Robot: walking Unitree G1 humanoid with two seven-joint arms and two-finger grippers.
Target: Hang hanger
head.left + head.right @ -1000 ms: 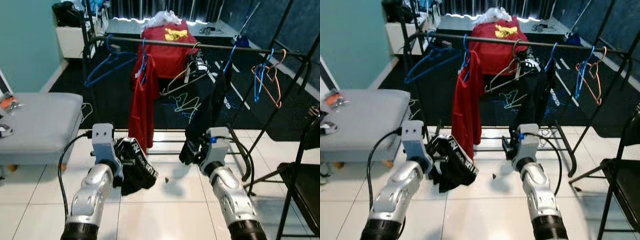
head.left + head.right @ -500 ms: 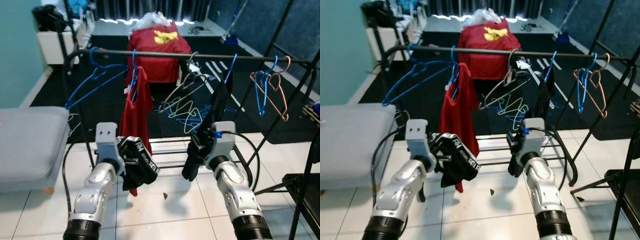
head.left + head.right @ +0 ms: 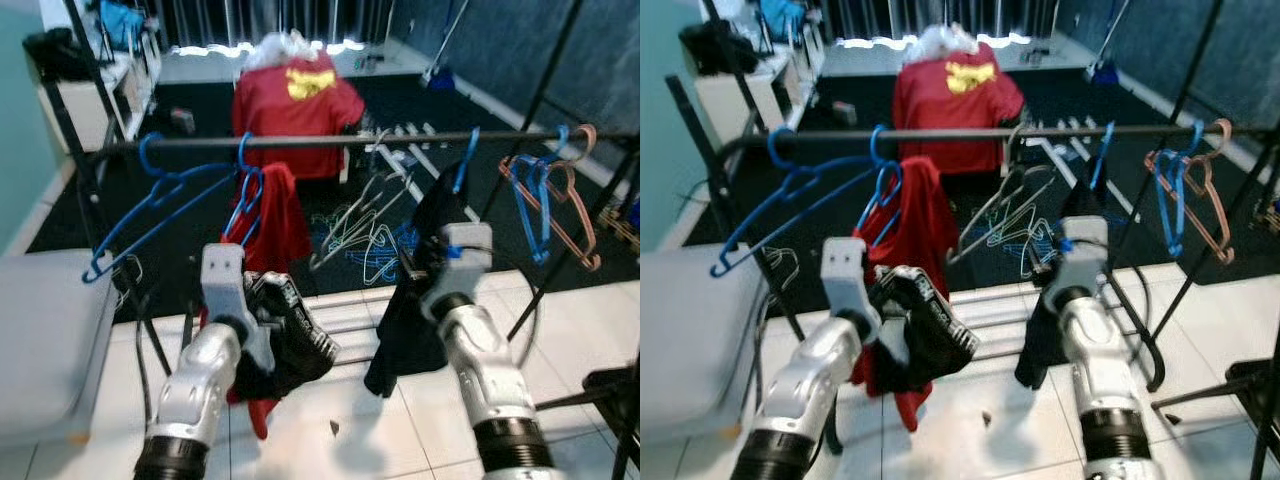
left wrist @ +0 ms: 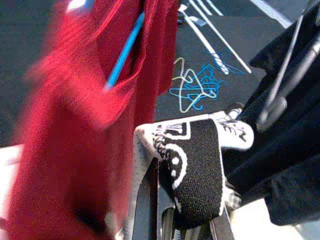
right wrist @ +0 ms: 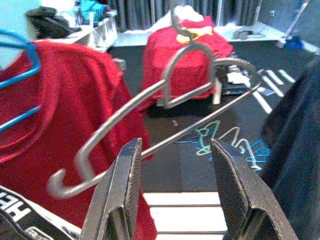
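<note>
Hangers: I count one grey hanger [image 5: 165,115] mid-frame, two blue [image 3: 790,205] at left.
Right end effector [image 5: 172,195]: released, fingers apart below grey hanger.
Left end effector [image 4: 172,220]: grasping black garment [image 4: 192,170].
Rail [image 3: 970,135]: across upper frame.

Head stereo pair: looks forward and down from above both silver arms, toward black metal clothes rail [image 3: 300,142] crossing frame. Both eyes share rail, red shirt on blue hanger [image 3: 908,215], white tiled floor [image 3: 340,440].

Left wrist camera: very near, faces along fingers into same red shirt [image 4: 65,125].

Right wrist camera: near, faces along black fingers [image 5: 127,185] toward grey wire hanger [image 5: 165,125]; shares red shirt.
</note>
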